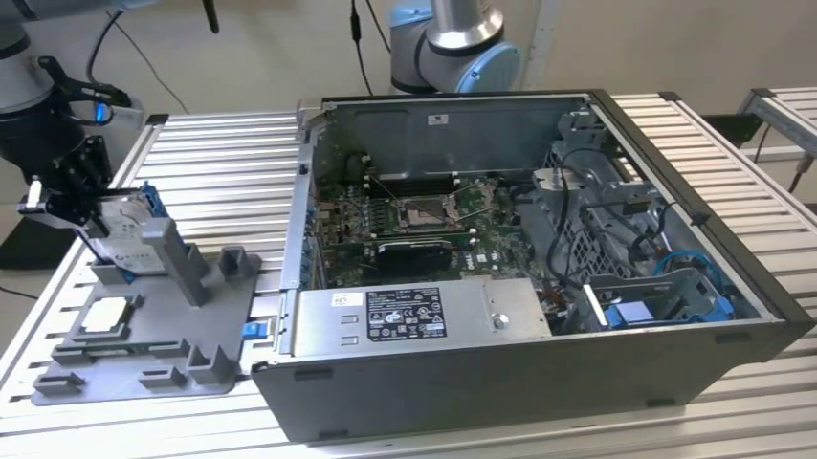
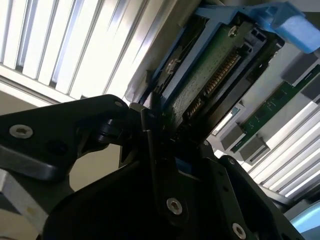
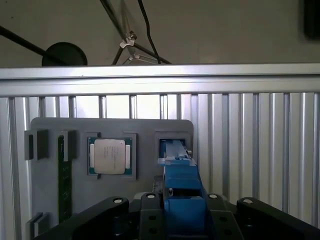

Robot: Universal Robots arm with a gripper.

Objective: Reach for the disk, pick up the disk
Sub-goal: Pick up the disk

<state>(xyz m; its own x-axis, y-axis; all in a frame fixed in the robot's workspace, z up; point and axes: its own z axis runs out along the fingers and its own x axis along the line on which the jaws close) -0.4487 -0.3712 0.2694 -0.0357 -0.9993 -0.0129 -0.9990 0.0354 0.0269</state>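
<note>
Arm angled down at the exterior view's left, gripper with jaws clamped on the blue-framed disk standing in gray holder.

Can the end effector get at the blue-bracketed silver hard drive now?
Likely yes: the end effector is right at the flat silver hard drive in its blue plastic bracket; nothing stands between.

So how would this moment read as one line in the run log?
phase: reach for disk | gripper at disk's edge | disk leaning in slot on grey tray | grip: clamped on disk
</note>
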